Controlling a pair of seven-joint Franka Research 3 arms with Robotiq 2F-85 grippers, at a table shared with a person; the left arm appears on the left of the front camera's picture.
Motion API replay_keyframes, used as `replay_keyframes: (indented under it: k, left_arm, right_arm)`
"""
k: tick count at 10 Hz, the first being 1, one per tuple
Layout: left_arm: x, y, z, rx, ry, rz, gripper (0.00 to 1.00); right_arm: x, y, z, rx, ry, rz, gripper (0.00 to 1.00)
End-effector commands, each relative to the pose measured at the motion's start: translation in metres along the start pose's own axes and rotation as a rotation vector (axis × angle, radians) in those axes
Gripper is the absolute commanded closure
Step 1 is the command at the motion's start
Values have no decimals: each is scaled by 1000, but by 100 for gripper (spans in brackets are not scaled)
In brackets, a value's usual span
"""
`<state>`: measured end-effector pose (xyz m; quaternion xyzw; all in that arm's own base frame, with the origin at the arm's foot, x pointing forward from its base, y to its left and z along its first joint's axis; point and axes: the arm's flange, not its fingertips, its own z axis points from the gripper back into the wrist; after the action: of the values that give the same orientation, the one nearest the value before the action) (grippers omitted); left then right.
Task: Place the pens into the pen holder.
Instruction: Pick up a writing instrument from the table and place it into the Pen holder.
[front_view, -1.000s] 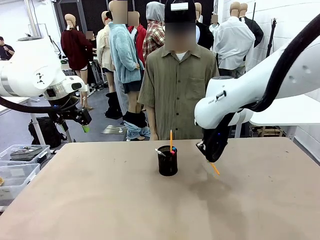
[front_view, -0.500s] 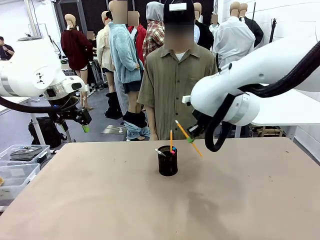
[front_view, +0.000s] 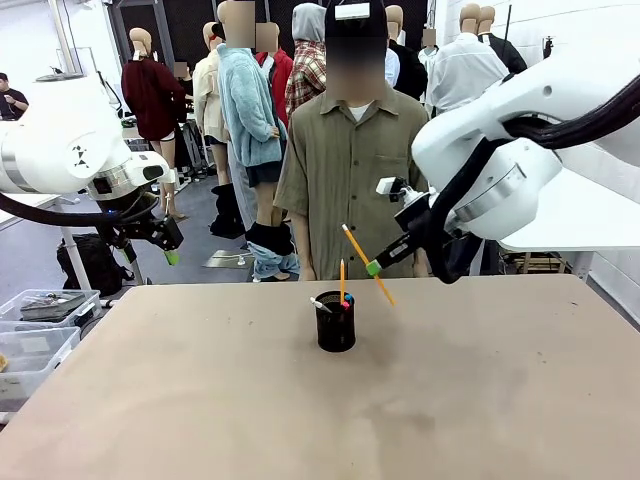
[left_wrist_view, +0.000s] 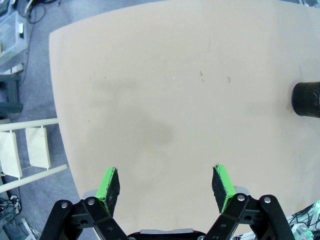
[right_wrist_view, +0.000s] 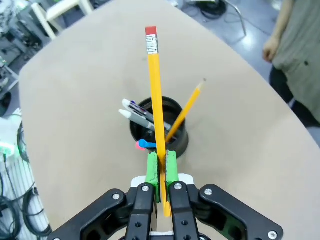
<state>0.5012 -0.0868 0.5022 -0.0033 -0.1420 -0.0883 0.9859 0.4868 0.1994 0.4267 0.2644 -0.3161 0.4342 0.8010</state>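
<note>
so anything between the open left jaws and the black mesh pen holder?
Nothing: in the left wrist view, bare tan tabletop runs from the left gripper to the black mesh pen holder at the frame's right edge.

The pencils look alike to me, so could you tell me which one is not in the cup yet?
The pencil with the red eraser; the right fingers hold it above the cup, while the other pencil stands inside.

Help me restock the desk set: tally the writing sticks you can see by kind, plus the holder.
Pencils: 2, one in the right gripper, one standing in the holder
Pens in the holder: at least 2 with pale ends; more coloured ends show, count unclear
Holder: 1
Total: at least 5
</note>
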Motion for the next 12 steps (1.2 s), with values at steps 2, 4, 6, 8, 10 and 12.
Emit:
replay_keyframes:
  k: [2,4,6,8,10,12]
  left_arm:
    - [-2,2,0,-7,-7,-12,4]
    - [-2,2,0,-7,-7,-12,4]
    - [-2,2,0,-7,-7,-12,4]
    - [-2,2,0,-7,-7,-12,4]
    - [-2,2,0,-7,-7,-12,4]
    - [-2,2,0,-7,-7,-12,4]
  right_arm:
    - [-9,-1,0,191,-216,181,100]
    - [-8,-4,1,271,-344,264,100]
    - [-9,-11,-5,306,-401,251,100]
    - [6,3,7,232,-334,277,100]
    - [-1,-3,6,262,-362,279,100]
    - [5,-22,-13,385,-353,345,100]
